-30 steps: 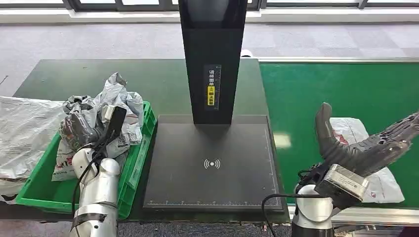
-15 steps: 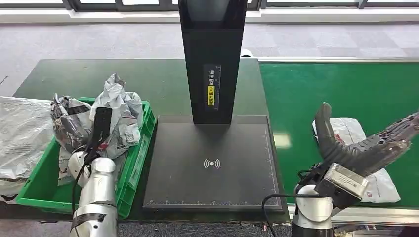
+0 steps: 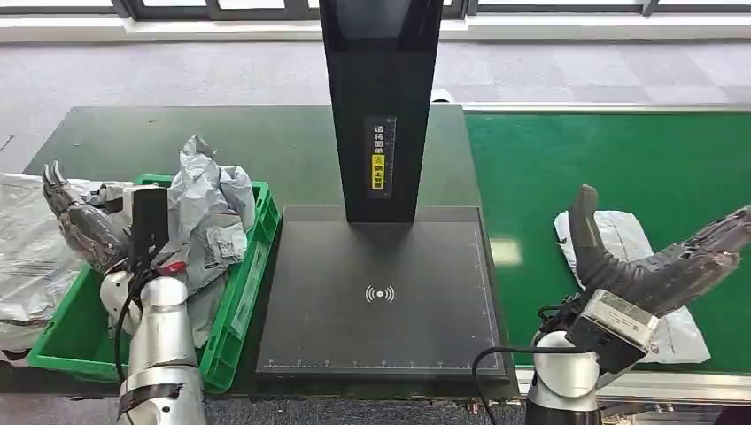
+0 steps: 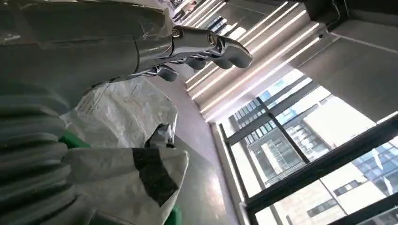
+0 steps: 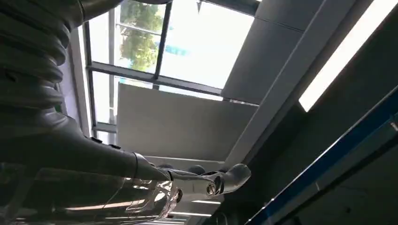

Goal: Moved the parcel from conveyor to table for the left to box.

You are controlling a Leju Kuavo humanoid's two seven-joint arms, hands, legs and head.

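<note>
The right hand [image 3: 651, 266] hangs with fingers spread and empty over the white parcel [image 3: 633, 243], which lies on the green conveyor [image 3: 620, 159], not yet lifted. The left hand [image 3: 84, 226], open too, hovers beside the green box [image 3: 239, 301] of bagged parcels. The move to the desk [image 3: 266, 142] looks unstarted.

Tall black scanner column [image 3: 382, 97] with a yellow warning label, upright at the rear of a flat black scanning pad [image 3: 381, 297] marked with a wireless symbol. Grey carpeted floor [image 3: 177, 75] behind. Crumpled clear plastic sheeting [image 3: 31, 235] at far left. Large windows [image 4: 300, 145] overhead, long ceiling lights [image 5: 347, 56].
</note>
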